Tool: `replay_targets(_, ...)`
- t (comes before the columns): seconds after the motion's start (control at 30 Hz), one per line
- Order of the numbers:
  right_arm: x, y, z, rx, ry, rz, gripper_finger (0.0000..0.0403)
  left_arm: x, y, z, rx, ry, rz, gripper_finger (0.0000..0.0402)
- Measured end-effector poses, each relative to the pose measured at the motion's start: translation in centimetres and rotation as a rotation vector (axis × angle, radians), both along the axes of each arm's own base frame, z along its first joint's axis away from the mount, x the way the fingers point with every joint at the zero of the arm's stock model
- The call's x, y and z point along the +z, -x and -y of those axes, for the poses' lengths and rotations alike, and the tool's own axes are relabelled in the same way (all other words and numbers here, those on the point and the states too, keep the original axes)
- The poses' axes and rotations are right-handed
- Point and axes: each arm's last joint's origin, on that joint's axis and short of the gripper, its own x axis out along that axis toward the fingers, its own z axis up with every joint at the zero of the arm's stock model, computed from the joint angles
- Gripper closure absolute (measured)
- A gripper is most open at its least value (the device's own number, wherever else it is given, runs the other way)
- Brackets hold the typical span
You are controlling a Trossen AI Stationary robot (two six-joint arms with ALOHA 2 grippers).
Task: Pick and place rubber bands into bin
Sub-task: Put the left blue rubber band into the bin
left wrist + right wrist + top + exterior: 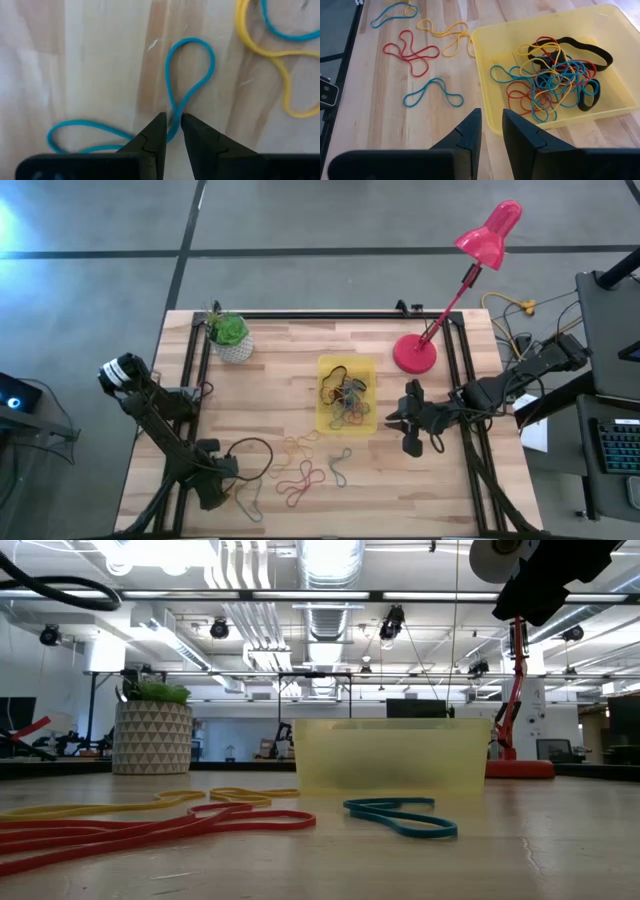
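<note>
We see a blue rubber band [190, 75] lying on the table [450, 500], low in the frame, its crossing between the still slightly open fingers of the left gripper [170, 125]. The bin [487, 47], center frame, holds a tangle of bands; the right gripper [491, 122], fingers narrowly apart and empty, hovers just right of it. Behind stand a pink lamp [470, 270] and a potted plant [230, 335].

A pale wooden desk [300, 350] is standing on a grey floor [300, 230] crossed by dark lines. Ceiling ducts [330, 565] and bright lights are running overhead, while a pink lamp [470, 260] and a potted plant [230, 335] are sitting at the desk's far edge.
</note>
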Motion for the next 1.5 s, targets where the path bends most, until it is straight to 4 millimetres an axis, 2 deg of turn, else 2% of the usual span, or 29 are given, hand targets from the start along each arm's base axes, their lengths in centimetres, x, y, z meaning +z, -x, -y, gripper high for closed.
replay_targets(0.2,0.0,0.0,0.0,0.008,0.016,0.001,0.0335,-1.0,-1.1,-0.6,0.054,0.106,0.004,0.035)
replay_targets(0.37,0.0,0.0,0.0,0.008,0.017,0.001,0.0335,-1.4,-1.5,-1.1,0.072,0.126,0.001,0.0352)
replay_targets(0.53,0.0,0.0,0.0,0.012,0.022,0.001,0.0335,-1.5,-1.5,-1.3,0.084,0.118,-0.003,0.0393)
replay_targets(0.77,0.0,0.0,0.0,0.023,0.035,-0.001,0.0335,-1.5,-1.5,-1.3,0.136,0.113,-0.009,0.04)
replay_targets(1.1,0.0,0.0,0.0,0.028,0.041,-0.001,0.0335,0.5,-2.2,-1.0,0.148,0.143,0.04,0.0401)
replay_targets(1.5,0.0,0.0,0.0,0.028,0.041,-0.001,0.0335,3.3,-3.4,-3.0,0.358,0.014,0.393,0.0401)
